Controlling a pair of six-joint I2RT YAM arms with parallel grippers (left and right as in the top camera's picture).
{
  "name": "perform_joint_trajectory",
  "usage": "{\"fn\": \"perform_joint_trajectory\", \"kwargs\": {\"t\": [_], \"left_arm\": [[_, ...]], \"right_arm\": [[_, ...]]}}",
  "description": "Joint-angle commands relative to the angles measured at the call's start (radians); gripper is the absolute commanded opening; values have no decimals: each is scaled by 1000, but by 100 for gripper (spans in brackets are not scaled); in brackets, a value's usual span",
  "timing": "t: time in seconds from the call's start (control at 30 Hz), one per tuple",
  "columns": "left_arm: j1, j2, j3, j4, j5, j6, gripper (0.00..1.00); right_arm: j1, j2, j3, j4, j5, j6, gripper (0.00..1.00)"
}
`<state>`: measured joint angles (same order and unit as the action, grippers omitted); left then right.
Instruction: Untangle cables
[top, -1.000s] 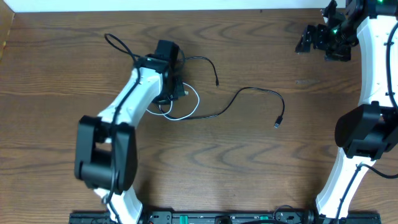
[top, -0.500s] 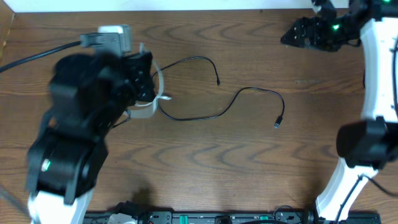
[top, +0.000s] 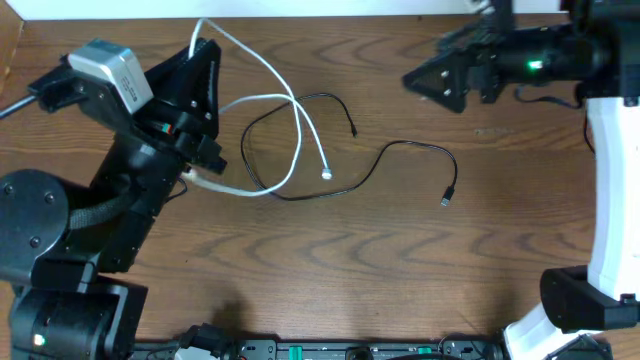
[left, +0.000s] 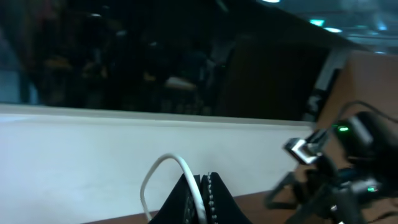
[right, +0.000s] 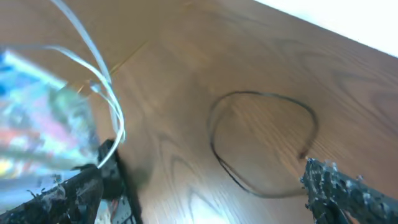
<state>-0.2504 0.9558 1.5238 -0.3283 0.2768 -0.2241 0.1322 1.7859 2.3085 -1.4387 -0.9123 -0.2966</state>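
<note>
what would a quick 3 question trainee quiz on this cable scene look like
1. True or false: the left gripper is shut on the white cable.
2. Where is the black cable? A: lying on the table. B: held in the right gripper. C: hanging off the table's edge.
3. Fill in: the right gripper's jaws are ___ and hold nothing.

Key: 1 true; 2 A; 3 open.
</note>
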Motion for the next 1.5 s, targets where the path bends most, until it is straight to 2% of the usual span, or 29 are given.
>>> {"fn": "perform_joint_trajectory", "kwargs": {"t": [0.0, 0.27, 0.43, 0.53, 0.6, 0.73, 0.8, 0.87, 1.07, 1.2, 1.3, 1.37, 1.43, 1.47], "left_arm": [[3, 4, 3, 38, 116, -51, 8], [3, 10, 15, 30, 297, -113, 7], [3, 20, 15, -15, 309, -124, 7], [3, 27, 15, -30, 319, -154, 7], [3, 29, 15, -34, 328, -156, 7], [3, 30, 15, -51, 346, -156, 8], [3, 30, 15, -69, 345, -156, 7], [3, 30, 14, -83, 345, -156, 7], [3, 30, 14, -87, 345, -162, 7], [3, 30, 14, -87, 345, -175, 7], [3, 30, 14, -86, 345, -179, 7], [3, 30, 14, -86, 345, -179, 7], [3, 30, 14, -87, 345, -179, 7], [3, 31, 14, -87, 344, -178, 8]], "right_arm": [[73, 29, 1, 22, -193, -179, 99], [216, 53, 1, 167, -280, -199, 99], [303, 54, 1, 204, -281, -199, 97], [343, 57, 1, 231, -280, -198, 91], [362, 63, 1, 253, -278, -197, 82], [373, 81, 1, 314, -226, -106, 38], [366, 82, 1, 344, -212, -61, 19], [365, 82, 1, 367, -212, -43, 16], [382, 82, 1, 392, -217, -33, 16], [402, 82, 1, 412, -217, -32, 27], [406, 82, 1, 419, -220, -22, 27], [406, 82, 1, 426, -220, -5, 17], [406, 82, 1, 439, -218, 12, 1], [405, 82, 1, 455, -208, 42, 1]]}}
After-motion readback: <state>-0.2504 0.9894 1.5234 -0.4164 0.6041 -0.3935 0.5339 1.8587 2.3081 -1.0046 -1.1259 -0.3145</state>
